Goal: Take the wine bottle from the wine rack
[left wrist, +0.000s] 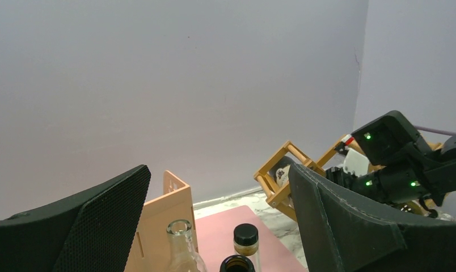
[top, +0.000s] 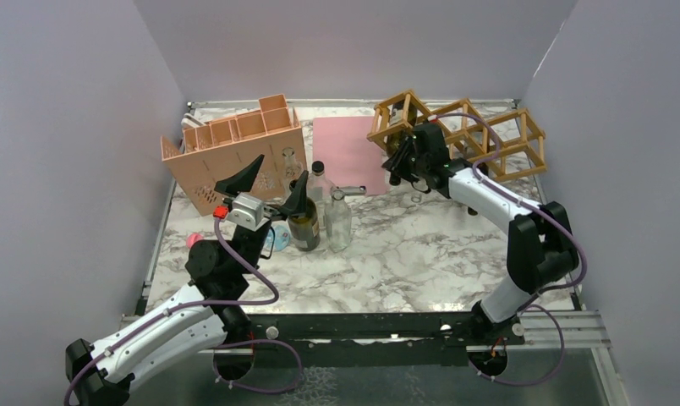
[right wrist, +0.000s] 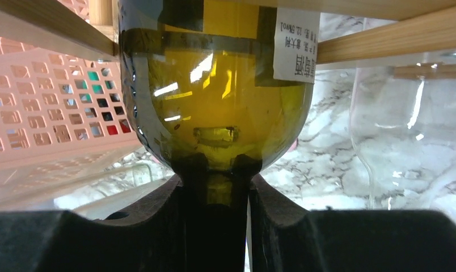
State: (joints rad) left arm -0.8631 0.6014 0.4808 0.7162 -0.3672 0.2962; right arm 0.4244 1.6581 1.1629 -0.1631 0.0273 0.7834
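The wine rack (top: 480, 135), a golden-brown stick lattice, stands at the back right. An olive-green wine bottle (right wrist: 214, 102) with a white label lies in its leftmost cell, neck pointing out. My right gripper (right wrist: 214, 187) is shut on the bottle's neck, fingers tight on both sides; in the top view it (top: 402, 165) sits at that cell's front. Rack sticks (right wrist: 384, 39) cross in front of the bottle. The left wrist view shows the rack (left wrist: 271, 187) with the bottle's base (left wrist: 282, 174) inside. My left gripper (left wrist: 220, 226) is open and empty, above standing bottles (top: 273, 182).
A salmon-pink perforated box (top: 235, 152) leans at the back left. A pink mat (top: 347, 152) lies in the back middle. A dark brown bottle (top: 304, 224) and clear glass bottles (top: 337, 218) stand under my left gripper. Grey walls enclose three sides.
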